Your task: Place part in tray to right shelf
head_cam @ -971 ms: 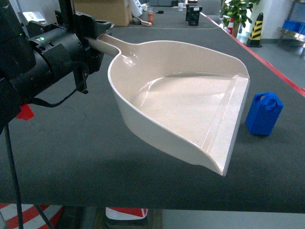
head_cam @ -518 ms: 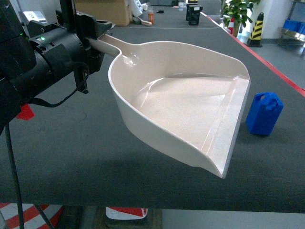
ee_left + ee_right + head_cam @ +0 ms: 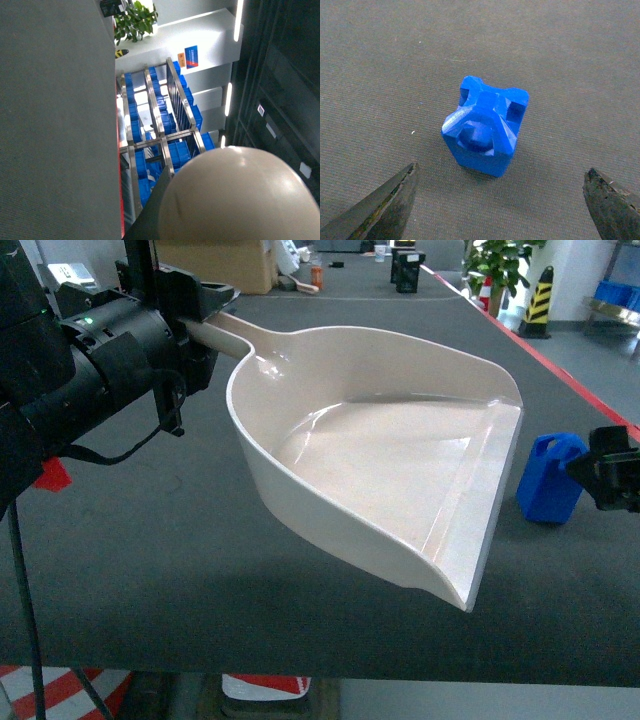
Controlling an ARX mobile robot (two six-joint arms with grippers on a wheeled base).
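I am lining up the grab: my right claw [image 3: 500, 200] is hanging wide open just short of the part [image 3: 485, 127], which is standing on the counter [image 3: 150, 540] just beside the tray [image 3: 380, 460] lip. Next I should be lowering and closing squarely. My left claw [image 3: 190, 315] is gripping the tray handle, lifted. Nothing is blocking; crates [image 3: 165, 145] are sitting well beyond the tray.

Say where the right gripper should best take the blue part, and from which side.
Probably from above, across the part's flat opposite side walls below the notched top. It stands upright on the table, and the right gripper's open jaws are still short of it, so closing on the plain faces looks steadier than on the cut-outs.
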